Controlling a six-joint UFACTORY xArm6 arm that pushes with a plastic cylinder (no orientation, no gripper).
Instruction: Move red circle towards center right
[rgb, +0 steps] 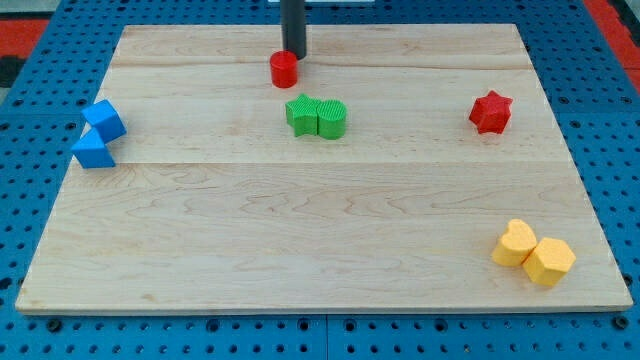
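The red circle (284, 69) is a small red cylinder near the view's top, a little left of the middle of the wooden board (320, 230). My tip (293, 55) is the lower end of the dark rod that comes down from the view's top edge. It stands just above and slightly right of the red circle, touching it or very close to it.
A green star (301, 113) and a green rounded block (332, 118) sit together just below the red circle. A red star (490, 112) lies at the right. Two blue blocks (98, 134) lie at the left edge. Two yellow blocks (534, 254) lie at the bottom right.
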